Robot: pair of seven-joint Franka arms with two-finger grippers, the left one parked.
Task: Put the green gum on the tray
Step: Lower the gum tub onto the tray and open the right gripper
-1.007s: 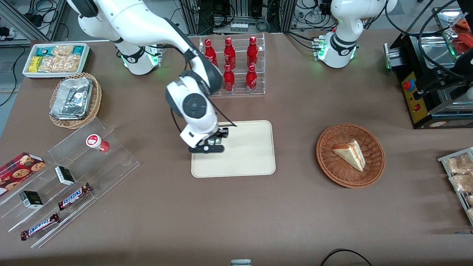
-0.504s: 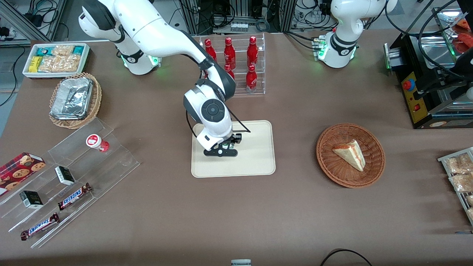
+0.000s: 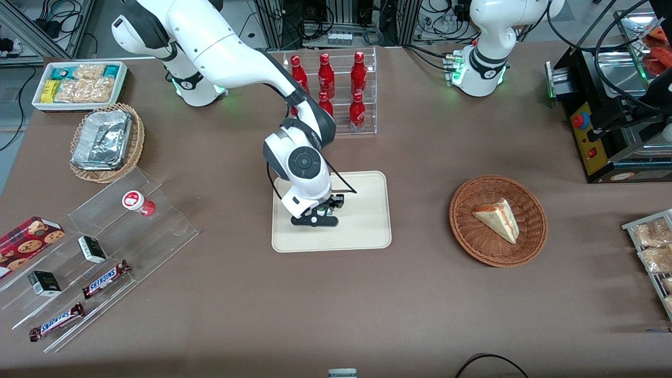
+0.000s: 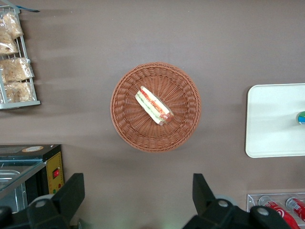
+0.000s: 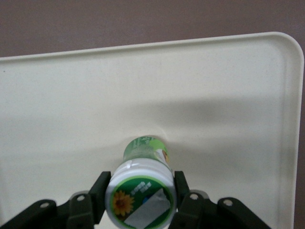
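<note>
gripper (image 5: 141,198): low over the tray, clamped on the green gum just under its lid, one finger (image 5: 98,191) on each side
green gum (image 5: 143,179): upright in the gripper, white lid up, base reaching down to the tray; only a sliver of green visible between the fingers in the front view (image 3: 322,211)
tray (image 3: 362,220): cream, low-rimmed, flat on the desk (image 3: 336,294); nothing on it but the gum and the gripper's shadow
wicker basket (image 3: 530,239): round, brown, beside the tray toward the parked arm's end; holds one wedge of sandwich (image 3: 497,218)
bottle rack (image 3: 367,79): clear, farther from the front camera than the tray; holds red bottles (image 3: 358,71) standing in rows
stepped clear stand (image 3: 157,231): beside the tray toward the working arm's end; holds a red canister (image 3: 138,202) with white lid, small dark boxes (image 3: 44,283) and two chocolate bars (image 3: 105,279)
foil basket (image 3: 137,144): farther from the front camera than the stand; holds a foil container (image 3: 102,139)
white bin (image 3: 122,79): farther from the front camera than the foil basket; holds packaged snacks (image 3: 79,86)
</note>
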